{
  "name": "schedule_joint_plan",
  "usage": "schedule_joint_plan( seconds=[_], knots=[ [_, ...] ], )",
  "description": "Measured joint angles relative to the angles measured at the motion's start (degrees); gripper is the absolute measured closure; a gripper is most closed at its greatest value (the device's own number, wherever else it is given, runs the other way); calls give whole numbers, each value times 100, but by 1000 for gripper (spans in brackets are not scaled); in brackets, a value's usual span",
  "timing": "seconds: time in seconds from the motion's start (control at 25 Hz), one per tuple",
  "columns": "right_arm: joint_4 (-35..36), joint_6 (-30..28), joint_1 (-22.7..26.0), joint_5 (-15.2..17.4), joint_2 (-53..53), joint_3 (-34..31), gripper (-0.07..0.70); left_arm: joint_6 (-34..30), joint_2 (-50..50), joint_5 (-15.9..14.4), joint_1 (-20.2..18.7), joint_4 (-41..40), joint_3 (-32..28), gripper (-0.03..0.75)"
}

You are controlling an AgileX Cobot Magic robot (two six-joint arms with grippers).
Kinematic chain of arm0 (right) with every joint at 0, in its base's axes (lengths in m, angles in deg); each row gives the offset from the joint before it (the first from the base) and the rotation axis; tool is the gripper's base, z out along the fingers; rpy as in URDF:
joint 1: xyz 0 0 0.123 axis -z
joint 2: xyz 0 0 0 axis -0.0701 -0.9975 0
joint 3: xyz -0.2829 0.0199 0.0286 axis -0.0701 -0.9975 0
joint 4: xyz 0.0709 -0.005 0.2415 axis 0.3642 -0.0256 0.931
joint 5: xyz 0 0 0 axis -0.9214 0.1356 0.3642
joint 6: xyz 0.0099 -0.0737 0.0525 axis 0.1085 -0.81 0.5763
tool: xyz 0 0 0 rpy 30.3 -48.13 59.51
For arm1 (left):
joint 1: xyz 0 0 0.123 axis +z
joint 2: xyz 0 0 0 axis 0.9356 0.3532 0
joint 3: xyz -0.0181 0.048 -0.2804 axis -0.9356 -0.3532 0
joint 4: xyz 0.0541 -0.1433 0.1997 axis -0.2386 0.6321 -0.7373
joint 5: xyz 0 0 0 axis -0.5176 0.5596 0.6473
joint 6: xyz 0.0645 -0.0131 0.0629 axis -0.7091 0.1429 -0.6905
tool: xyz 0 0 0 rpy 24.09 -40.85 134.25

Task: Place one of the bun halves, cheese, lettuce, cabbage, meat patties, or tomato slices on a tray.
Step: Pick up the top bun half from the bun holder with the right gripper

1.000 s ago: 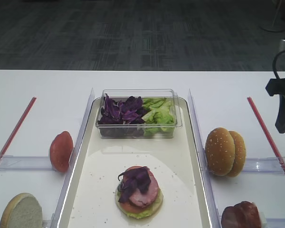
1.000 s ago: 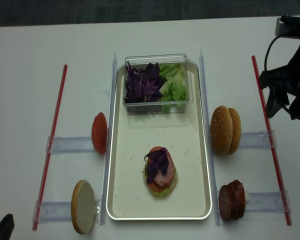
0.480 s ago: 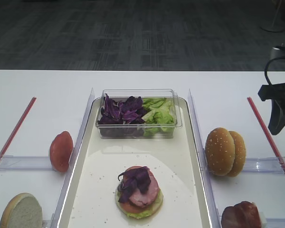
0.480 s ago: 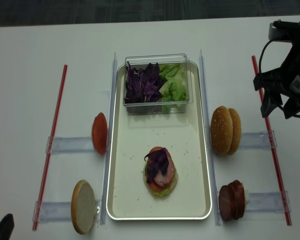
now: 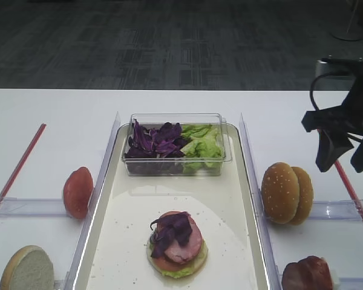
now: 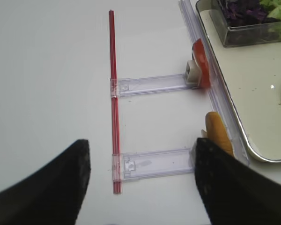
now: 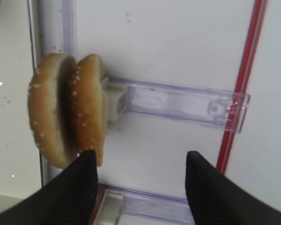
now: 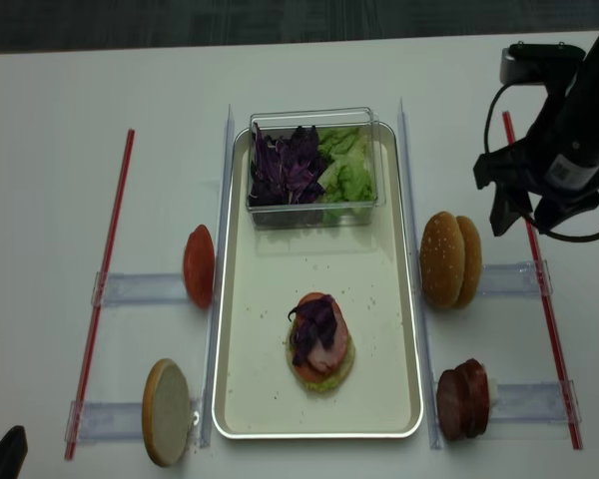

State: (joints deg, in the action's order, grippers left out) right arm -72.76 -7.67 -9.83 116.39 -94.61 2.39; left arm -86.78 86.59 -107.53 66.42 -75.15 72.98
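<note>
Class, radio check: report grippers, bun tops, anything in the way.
Right gripper open, empty, beyond bun halves. Left gripper open, idle. Path clear.

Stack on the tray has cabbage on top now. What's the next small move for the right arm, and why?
Probably lower the right tool toward the sesame bun halves. Its jaws are open and empty, it hangs just beyond them, and the stack on the tray lacks a top.

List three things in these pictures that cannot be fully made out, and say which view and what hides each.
- Left gripper: only dark blurred jaws at the left wrist view's bottom edge.
- Bottom bun under the stack: covered by cabbage and meat, both high views.
- Meat patties: cut by the exterior high view's bottom edge.
- Rear bun half: partly hidden behind the front one, right wrist view.
</note>
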Motion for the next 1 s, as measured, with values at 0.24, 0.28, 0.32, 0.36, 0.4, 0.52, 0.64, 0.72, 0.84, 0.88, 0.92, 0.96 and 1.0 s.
schedule_joint_plan(
  seconds=[0.24,0.28,0.32,0.36,0.4,0.52,0.64,0.72,0.84,0.88,0.92,0.96,1.0],
  knots=[
    [148,118,-420,-182,0,0,186,0,0,0,0,1,0,275],
    [211,118,-467,-209,0,0,186,0,0,0,0,1,0,275],
    [254,126,-510,-235,0,0,186,0,0,0,0,1,0,275],
    [284,126,-561,-272,0,0,186,0,0,0,0,1,0,275],
    [310,130,-591,-285,0,0,186,0,0,0,0,1,0,275],
    [464,130,-618,-331,-52,0,186,0,0,0,0,1,0,275],
    [554,130,-618,-341,-161,0,186,0,0,0,0,1,0,275],
    [606,93,-618,-341,-215,11,186,0,0,0,0,1,0,275],
    [713,48,-618,-341,-286,38,186,0,0,0,0,1,0,275],
    [729,32,-618,-341,-311,65,186,0,0,0,0,1,0,275],
    [734,34,-618,-341,-339,82,186,0,0,0,0,1,0,275],
    [766,34,-618,-352,-384,105,186,0,0,0,0,1,0,275],
    [779,34,-618,-352,-420,131,186,0,0,0,0,1,0,275]
  ],
)
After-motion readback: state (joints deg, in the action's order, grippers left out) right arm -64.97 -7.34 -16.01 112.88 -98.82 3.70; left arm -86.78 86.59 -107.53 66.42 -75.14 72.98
